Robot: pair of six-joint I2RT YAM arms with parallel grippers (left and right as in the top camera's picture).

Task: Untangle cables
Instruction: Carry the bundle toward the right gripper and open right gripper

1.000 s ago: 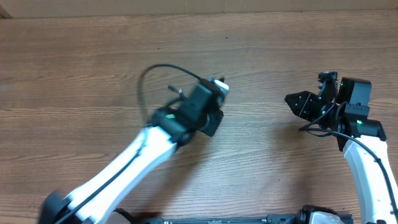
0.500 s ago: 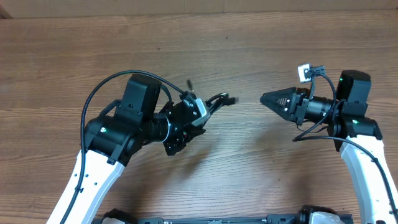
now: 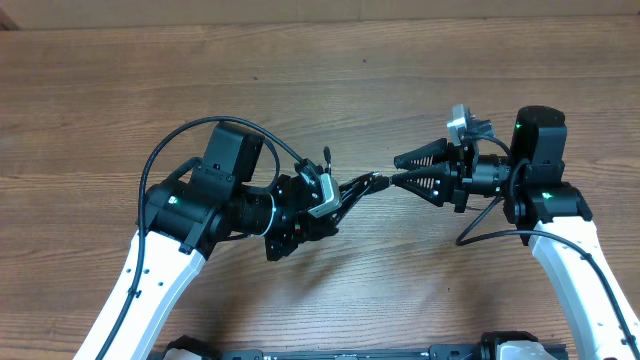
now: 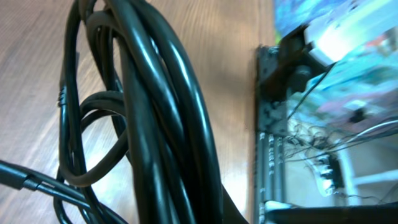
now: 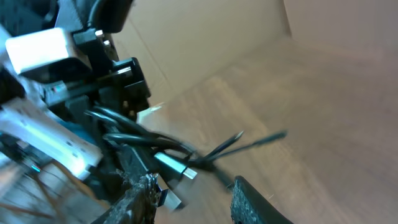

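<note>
In the overhead view the left arm comes in from 7 o'clock. Its white link climbs to a black wrist, and from there the forearm turns to lie level, pointing toward 3 o'clock. The left end effector (image 3: 352,190) is clenched on a bunch of thin black flexible cables (image 3: 378,181), held well above the middle of the brown wood-grain desk (image 3: 120,80). A short plug end sticks out past its fingertips toward 3 o'clock.

The left wrist camera has much of its left half filled by the cables (image 4: 155,112), glossy loops packed close together and running from 12 to 6 o'clock, with the desk behind them.

The right arm rises from 5 o'clock, bends at a black wrist and reaches level toward 9 o'clock, facing the left arm. The right end effector (image 3: 398,170) is released, its two fingers spread in a V. The lower fingertip is just beside the protruding plug; I cannot tell whether they touch.

From the right wrist camera, both fingers (image 5: 249,199) frame the cables (image 5: 155,146) ahead at 11 o'clock.
</note>
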